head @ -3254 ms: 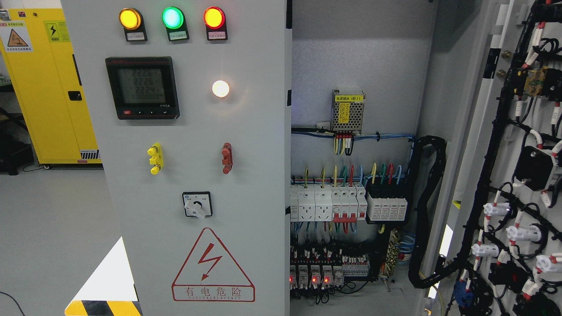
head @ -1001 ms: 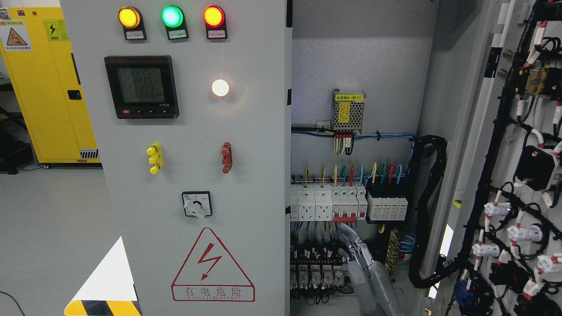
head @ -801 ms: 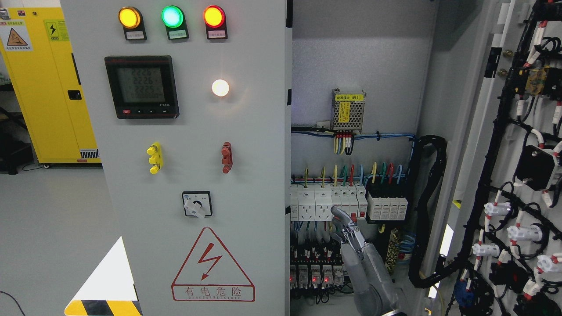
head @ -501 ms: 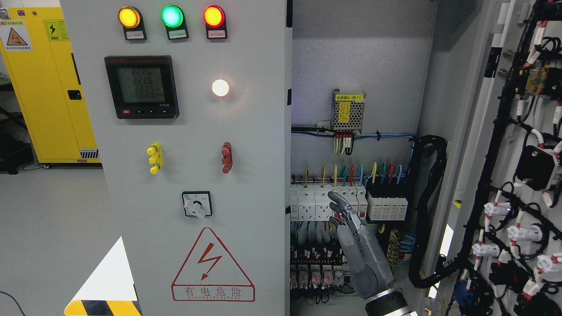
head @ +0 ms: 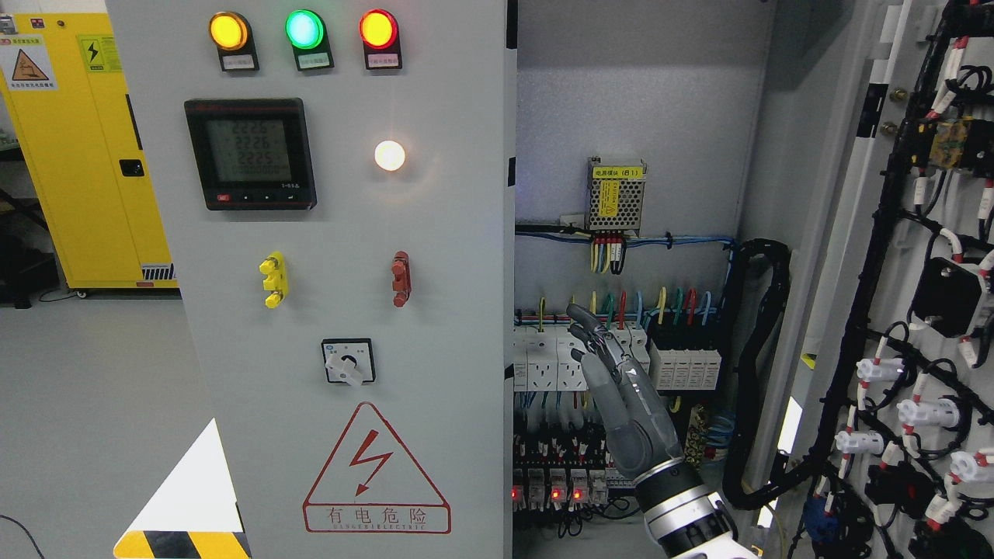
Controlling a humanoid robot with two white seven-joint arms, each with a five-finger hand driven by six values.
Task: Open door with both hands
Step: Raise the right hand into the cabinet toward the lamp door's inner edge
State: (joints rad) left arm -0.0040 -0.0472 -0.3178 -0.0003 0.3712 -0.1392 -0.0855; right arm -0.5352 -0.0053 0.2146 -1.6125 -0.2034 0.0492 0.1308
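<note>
The grey cabinet's left door [head: 349, 233] is closed; it carries four lamps, a meter and a rotary switch. The right door [head: 916, 256] stands swung open at the far right, its wired inner side facing me. My right hand [head: 594, 341] comes up from the bottom right inside the opening. Its fingers [head: 581, 317] are stretched out, close together, and hold nothing. It is in front of the row of white breakers [head: 543, 365], a short way right of the left door's free edge [head: 509, 326] and apart from it. My left hand is out of view.
Inside the cabinet are a small power supply [head: 615, 194], coloured wires and a thick black cable conduit [head: 757, 373]. A yellow cabinet [head: 78, 155] stands at the back left. A black and yellow floor marking [head: 186, 543] lies at the lower left.
My right hand has entered from the bottom edge and risen up and slightly left, from below the terminal rows to in front of the breakers. The doors have not moved.
</note>
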